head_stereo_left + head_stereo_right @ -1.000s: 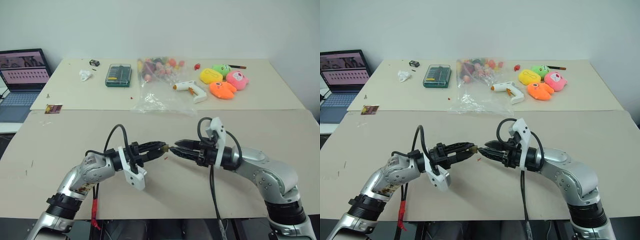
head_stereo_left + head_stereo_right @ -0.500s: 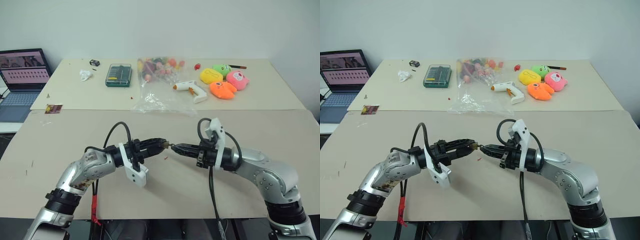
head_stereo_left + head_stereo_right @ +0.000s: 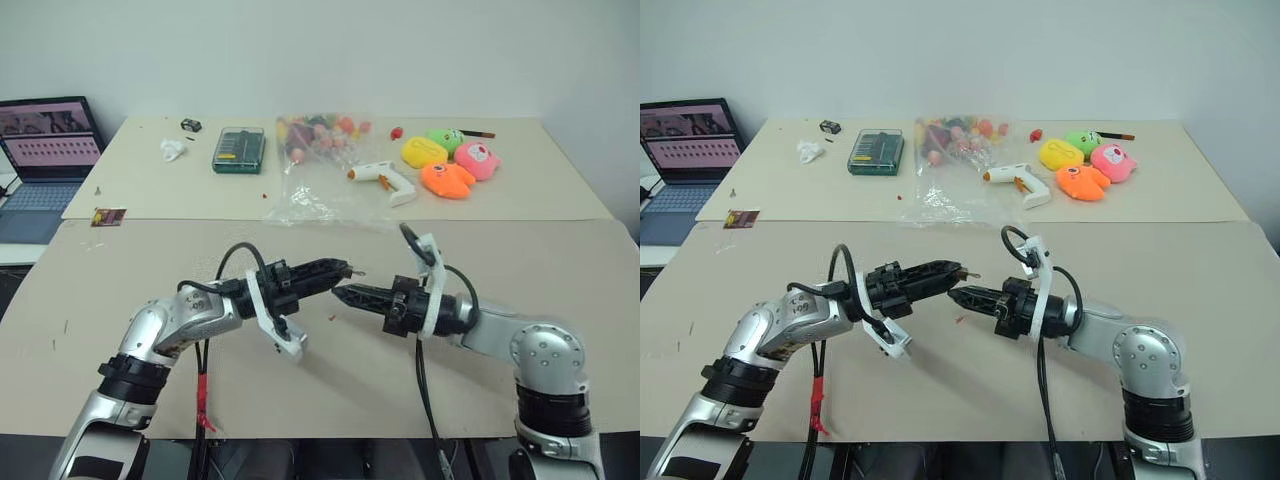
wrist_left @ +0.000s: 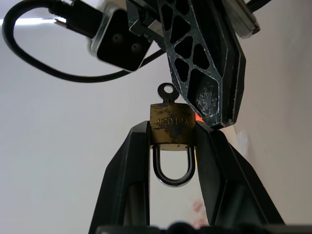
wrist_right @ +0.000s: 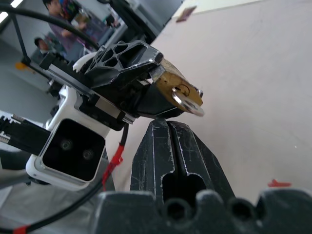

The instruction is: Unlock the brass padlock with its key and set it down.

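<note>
Brass padlock (image 4: 172, 125): clamped between the two black fingers of the left claw (image 4: 171, 146), held above the near surface (image 3: 130, 270), silver shackle pointing back toward the wrist. Key (image 5: 187, 104): seated in the keyhole on the lock's outer end, its round head sticking out.

Left claw: narrow, closed on the padlock body, pointing toward the right arm.

Right claw (image 3: 340, 294): fingers pressed fully together, holding nothing, tip just below and beside the key head; whether it touches the key cannot be told.

Red speck (image 3: 959, 320): on the near surface under the two claws.

Far surface (image 3: 560, 190): green case (image 3: 237, 149), clear plastic bag of small coloured items (image 3: 315, 160), white glue gun (image 3: 385, 181), plush toys (image 3: 447, 160).

Laptop (image 3: 40, 160): open, at the robot's far left.
</note>
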